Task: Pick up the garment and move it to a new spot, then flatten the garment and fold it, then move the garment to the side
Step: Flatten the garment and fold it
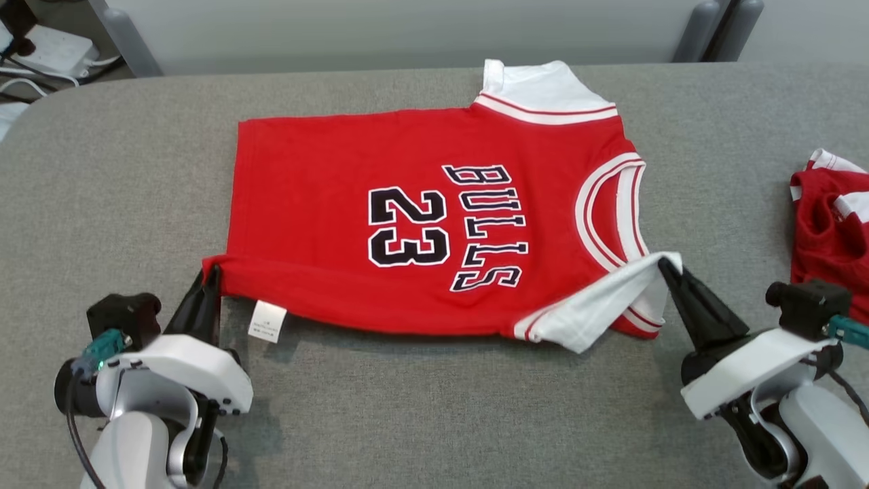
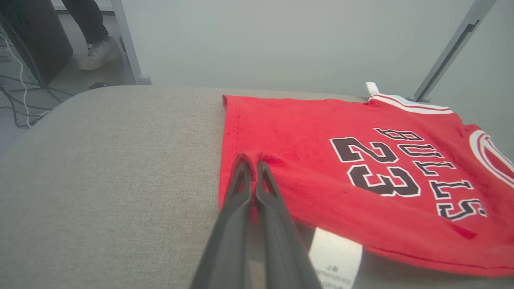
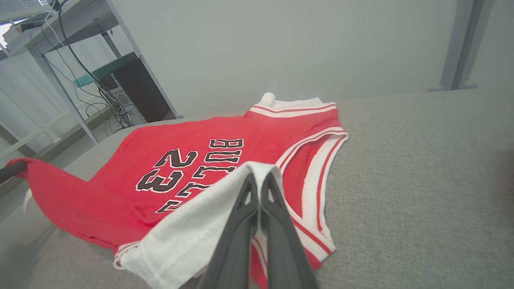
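The garment (image 1: 407, 224) is a red jersey with white sleeves and black "BULLS 23" lettering, spread face up on the grey table (image 1: 407, 407). My left gripper (image 1: 212, 272) is shut on its near left hem corner, lifting that edge slightly; a white care label (image 1: 267, 321) hangs below. In the left wrist view the left gripper (image 2: 251, 166) pinches red cloth of the garment (image 2: 361, 160). My right gripper (image 1: 665, 266) is shut on the near white sleeve, which folds up over the shoulder. In the right wrist view the right gripper (image 3: 257, 178) holds the garment (image 3: 200, 160) by that white sleeve.
A second red and white garment (image 1: 831, 224) lies crumpled at the table's right edge. Beyond the far edge stand grey frame posts (image 1: 699, 30) and cables on the floor (image 1: 41, 54). A person's foot (image 2: 98, 52) stands on the floor past the far left corner.
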